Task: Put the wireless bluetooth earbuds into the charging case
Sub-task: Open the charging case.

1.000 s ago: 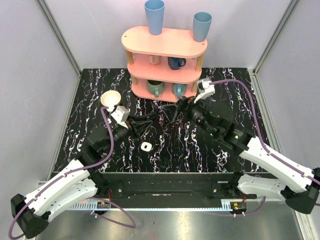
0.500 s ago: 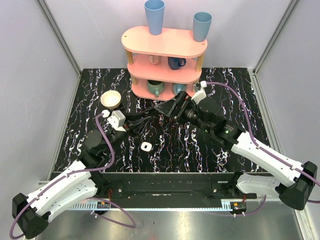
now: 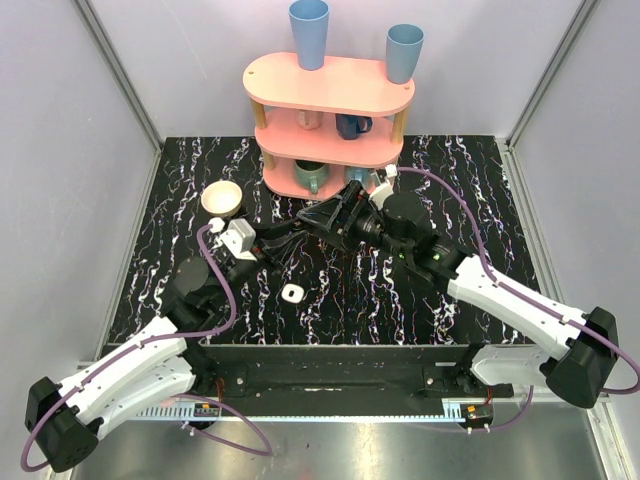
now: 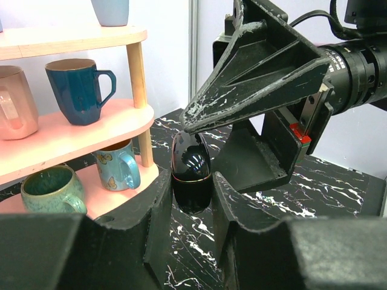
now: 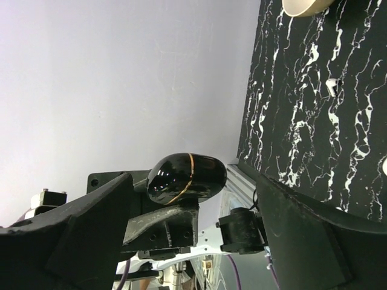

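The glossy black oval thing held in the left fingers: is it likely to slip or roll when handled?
Probably slippery: the black oval thing is mirror-glossy, and the left fingers pinch only its lower part. Rounded all over, it would likely roll if set down. Its thin gold seam suggests two halves that might part.

1. There is a tiny white rounded square with a dark centre spot. It is laid flat on the black marbled table (image 3: 180, 200), left of centre, towards the near edge.
2. The charging case, a glossy black egg-shaped capsule (image 4: 191, 164) with a thin gold band, is held off the table, farther back, pinched at one end by the left gripper (image 4: 190, 196).
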